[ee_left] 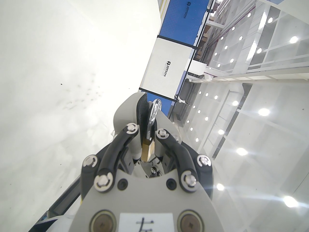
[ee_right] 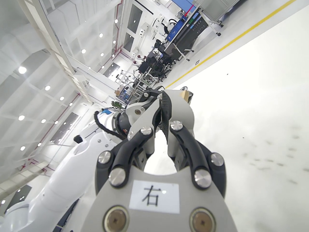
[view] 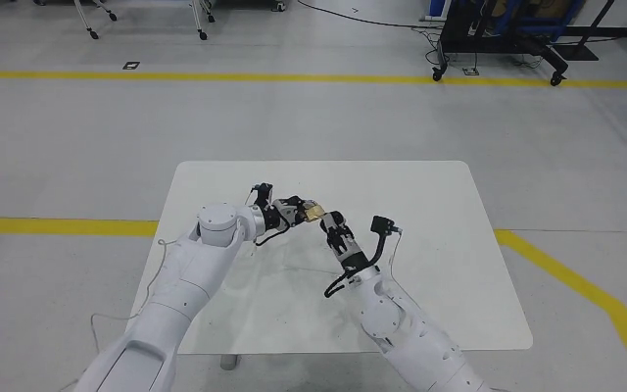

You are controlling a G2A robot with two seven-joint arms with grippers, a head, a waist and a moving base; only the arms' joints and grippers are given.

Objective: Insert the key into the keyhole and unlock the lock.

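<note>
A brass padlock point(view: 313, 210) hangs above the white table point(view: 431, 196), and my left gripper point(view: 304, 210) is shut on it. In the left wrist view the brass body point(ee_left: 147, 149) sits deep between the fingers. A silver metal piece point(ee_left: 154, 112) runs from it up to the left gripper's point(ee_left: 152, 102) tips; I cannot tell whether it is the key or the shackle. My right gripper point(view: 326, 219) meets the lock from the near side. Its pads point(ee_right: 166, 112) are pressed together, and what lies between them is hidden. A brass corner point(ee_right: 185, 95) shows just past the right gripper's point(ee_right: 164, 97) tip.
Small dark specks mark the tabletop point(ee_right: 272, 155). A dark wheeled rack point(view: 500, 39) stands on the floor far behind the table, beyond a yellow floor line point(view: 294, 76).
</note>
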